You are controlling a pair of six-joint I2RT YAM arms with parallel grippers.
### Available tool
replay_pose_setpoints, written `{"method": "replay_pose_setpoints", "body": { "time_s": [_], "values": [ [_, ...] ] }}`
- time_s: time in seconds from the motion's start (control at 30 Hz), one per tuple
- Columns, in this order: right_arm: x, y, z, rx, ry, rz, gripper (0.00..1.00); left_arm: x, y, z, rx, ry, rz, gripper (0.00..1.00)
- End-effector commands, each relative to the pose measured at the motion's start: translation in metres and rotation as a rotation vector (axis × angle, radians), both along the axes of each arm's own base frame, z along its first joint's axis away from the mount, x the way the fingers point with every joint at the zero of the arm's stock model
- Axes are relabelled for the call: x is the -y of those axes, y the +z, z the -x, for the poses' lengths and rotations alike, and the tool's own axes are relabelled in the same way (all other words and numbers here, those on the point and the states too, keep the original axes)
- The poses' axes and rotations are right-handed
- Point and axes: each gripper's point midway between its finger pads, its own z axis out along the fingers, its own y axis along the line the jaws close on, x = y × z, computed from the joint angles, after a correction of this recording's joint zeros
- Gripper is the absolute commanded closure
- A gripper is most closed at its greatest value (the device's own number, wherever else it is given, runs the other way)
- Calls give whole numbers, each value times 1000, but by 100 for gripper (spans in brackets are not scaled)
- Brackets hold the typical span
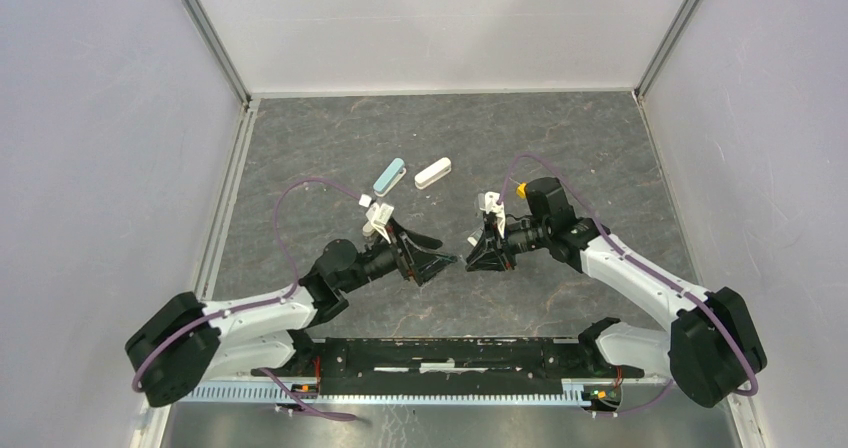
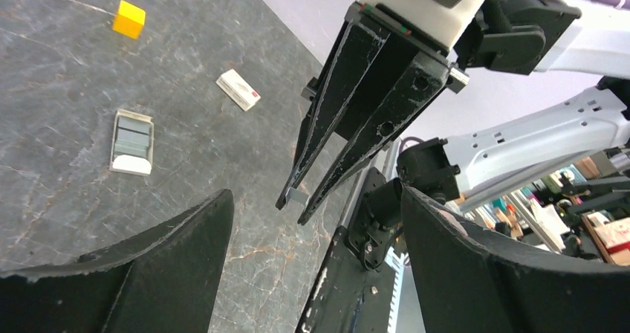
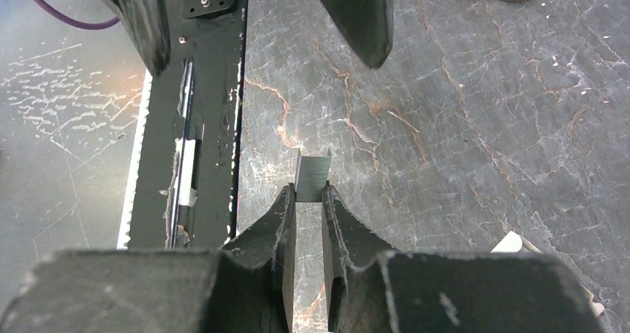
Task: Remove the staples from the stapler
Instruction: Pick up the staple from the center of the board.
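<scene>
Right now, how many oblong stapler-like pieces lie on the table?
2. The teal piece lies just left of centre in the top view; the white piece lies just right of it, not touching. More may be hidden from view.

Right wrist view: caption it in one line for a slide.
Right gripper pinches the staples, facing the open left gripper.
</scene>
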Motion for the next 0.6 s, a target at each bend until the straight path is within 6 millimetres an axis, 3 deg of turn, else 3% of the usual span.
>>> {"method": "replay_pose_setpoints", "body": {
  "time_s": [0.0, 0.27, 0.57],
  "values": [
    [-6, 15, -3, 35, 36, -32, 91, 13, 27, 11, 43, -101, 118, 14],
    [-7, 15, 0, 21, 47, -35, 91, 25, 9, 9, 21, -143, 75, 20],
    [-8, 15, 3, -1, 65, -41, 91, 37, 5, 13, 29, -216, 50, 44]
  ]
}}
